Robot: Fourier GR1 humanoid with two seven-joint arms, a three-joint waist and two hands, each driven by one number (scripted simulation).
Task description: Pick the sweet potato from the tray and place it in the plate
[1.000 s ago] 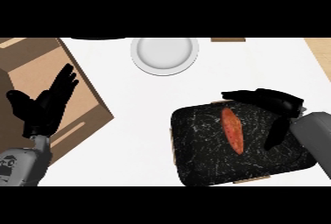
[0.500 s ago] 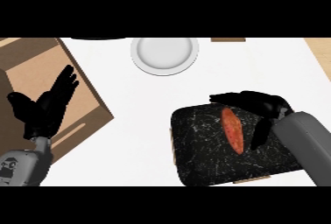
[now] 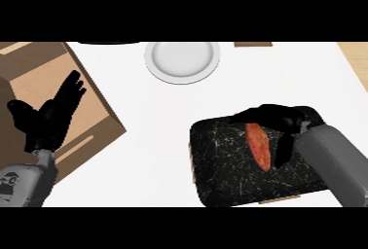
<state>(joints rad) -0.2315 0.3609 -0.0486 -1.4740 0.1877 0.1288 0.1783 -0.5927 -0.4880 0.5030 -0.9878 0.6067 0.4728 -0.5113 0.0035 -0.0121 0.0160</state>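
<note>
On black tray [image 3: 224, 184], near right of table [image 3: 144, 146]: sweet potato [image 3: 258, 147], long, orange, lying flat. Likely stiff, light, prone to roll; best taken across its middle. Over its far end: right robot hand [image 3: 279, 116], arched, fingers spread astride, unclosed. Far side: plate [image 3: 182, 61], well apart.

No text, label, brand, number or sign can be read anywhere in the view. The left forearm [image 3: 25, 187] bears a small dark mark near the lower left edge, but it is too blurred to tell whether it is letters or a logo.
</note>
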